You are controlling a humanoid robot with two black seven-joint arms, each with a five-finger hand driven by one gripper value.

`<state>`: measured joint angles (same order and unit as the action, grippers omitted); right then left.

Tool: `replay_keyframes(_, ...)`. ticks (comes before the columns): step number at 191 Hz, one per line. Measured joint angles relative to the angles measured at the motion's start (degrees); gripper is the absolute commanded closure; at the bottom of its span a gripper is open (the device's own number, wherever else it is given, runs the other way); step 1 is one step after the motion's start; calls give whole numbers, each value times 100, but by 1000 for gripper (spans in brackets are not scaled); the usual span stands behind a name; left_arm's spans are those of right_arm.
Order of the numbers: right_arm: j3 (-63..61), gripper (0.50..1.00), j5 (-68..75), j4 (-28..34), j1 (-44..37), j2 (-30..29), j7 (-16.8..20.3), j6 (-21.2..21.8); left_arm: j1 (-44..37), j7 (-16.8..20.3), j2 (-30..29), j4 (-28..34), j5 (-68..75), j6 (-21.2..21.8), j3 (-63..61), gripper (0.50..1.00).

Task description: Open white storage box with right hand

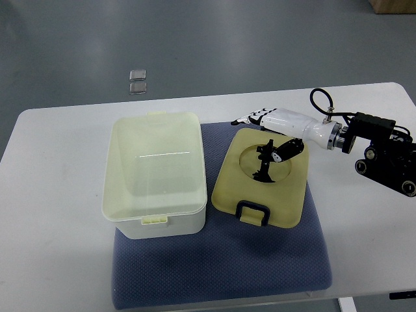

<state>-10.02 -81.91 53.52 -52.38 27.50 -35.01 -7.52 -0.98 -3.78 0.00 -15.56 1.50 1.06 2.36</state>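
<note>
The white storage box stands open on the left part of a blue mat, and nothing shows inside it. Its pale yellowish lid, with a dark handle at the near edge, lies to the right of the box on the mat. My right hand reaches in from the right over the lid's far edge. The thumb lies on the lid's round recess and the fingers reach behind the far edge, gripping it. The left arm is out of view.
The mat lies on a white table. Two small clear square pieces lie on the grey floor beyond the table's far edge. The right arm's dark wrist hardware and cable hang over the table's right side.
</note>
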Motion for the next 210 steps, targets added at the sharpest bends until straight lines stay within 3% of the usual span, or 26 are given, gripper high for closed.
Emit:
replay_keyframes(35, 292, 568, 0, 28, -191, 131, 0, 185, 1, 0, 0, -8, 0, 0, -20, 500)
replay_keyframes(93, 184, 570, 134, -34, -859, 822, 0, 1195, 1, 0, 0, -1, 0, 0, -6, 500)
replay_keyframes(127, -714, 570, 1457, -138, -1057, 872, 52, 1295, 0, 0, 0, -23, 0, -1, -23, 500)
replay_keyframes(146, -1349, 570, 2975, -170, -975, 643, 595, 1247, 1, 0, 0, -26, 0, -1, -25, 500)
replay_keyframes(180, -2523, 570, 6132, -292, -663, -98, 2103, 899, 0, 0, 0, -19, 0, -1, -23, 500)
replay_keyframes(192, -2848, 570, 7299, -317, -528, -270, 2335, 726, 1, 0, 0, -17, 0, -1, -19, 500)
replay_keyframes(210, -3150, 568, 8451, -379, -264, -428, 2383, 656, 1, 0, 0, -17, 0, -1, -10, 500)
